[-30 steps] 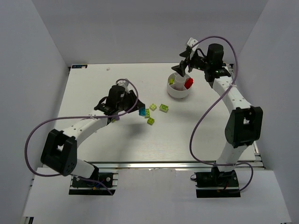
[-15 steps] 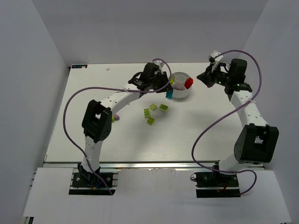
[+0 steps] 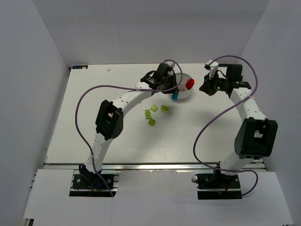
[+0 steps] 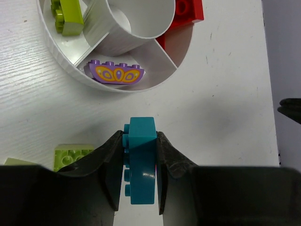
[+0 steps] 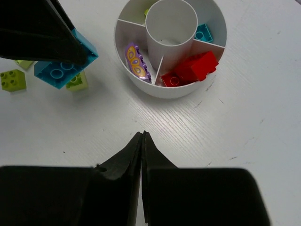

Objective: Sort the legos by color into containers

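Squarely in left end effector (image 4: 139,141): cyan brick (image 4: 141,162).

**Left arm at the dish with a cyan brick**

The left gripper (image 3: 173,93) reaches to the far side of the table (image 3: 94,117), a cyan brick (image 3: 175,97) at its tip against the near-left wall of the white dish (image 3: 186,94). A red brick (image 3: 190,84) lies inside. The right gripper (image 3: 205,87) hangs just right of the dish. Four lime green bricks (image 3: 154,108) lie scattered nearer, to the left.

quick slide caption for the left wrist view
Left tool holds a cyan brick just outside the divided white dish, nearest the wedge holding a purple piece.
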`<state>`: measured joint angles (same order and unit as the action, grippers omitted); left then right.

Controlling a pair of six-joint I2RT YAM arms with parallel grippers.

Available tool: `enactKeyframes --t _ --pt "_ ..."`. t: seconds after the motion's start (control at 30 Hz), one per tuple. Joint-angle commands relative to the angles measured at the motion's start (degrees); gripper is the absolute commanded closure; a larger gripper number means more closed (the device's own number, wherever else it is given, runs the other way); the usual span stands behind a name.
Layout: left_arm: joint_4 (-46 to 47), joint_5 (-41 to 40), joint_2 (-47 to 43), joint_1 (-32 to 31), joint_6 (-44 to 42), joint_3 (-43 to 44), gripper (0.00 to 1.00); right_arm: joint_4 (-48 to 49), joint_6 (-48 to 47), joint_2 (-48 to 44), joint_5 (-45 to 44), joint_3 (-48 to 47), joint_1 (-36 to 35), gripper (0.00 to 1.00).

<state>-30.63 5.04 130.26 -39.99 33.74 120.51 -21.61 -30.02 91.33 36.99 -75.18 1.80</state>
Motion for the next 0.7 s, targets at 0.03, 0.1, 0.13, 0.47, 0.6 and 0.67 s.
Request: enactKeyframes --t 0.03,0.1,0.13,0.47,0.6,0.67 --pt "5.0 -1.8 -5.4 -0.4 -2.8 -0.2 0.90 -1.3 2.9 2.0 8.0 -7.7 0.0 0.86" --pt "8.6 -1.3 -7.2 -0.4 -3.8 -2.7 0.90 -1.9 7.2 3.5 15.6 -8.8 0.0 0.57" --pt "12.5 -0.7 -8.0 -0.3 -3.9 -4.1 0.90 -1.9 9.6 4.1 15.7 -8.8 0.0 0.52" --pt "24.1 -3.9 -17.7 -0.6 2.6 -18.6 0.92 18.0 34.7 -1.6 14.7 6.2 -6.3 0.16" --pt "27.8 -4.2 -19.7 -0.9 5.5 -22.0 0.92 20.2 38.2 -2.4 7.2 7.0 -10.8 0.15" --pt "28.3 -4.2 -20.0 -1.0 6.0 -22.6 0.92 21.0 39.9 -2.0 6.2 6.7 -11.6 0.17"
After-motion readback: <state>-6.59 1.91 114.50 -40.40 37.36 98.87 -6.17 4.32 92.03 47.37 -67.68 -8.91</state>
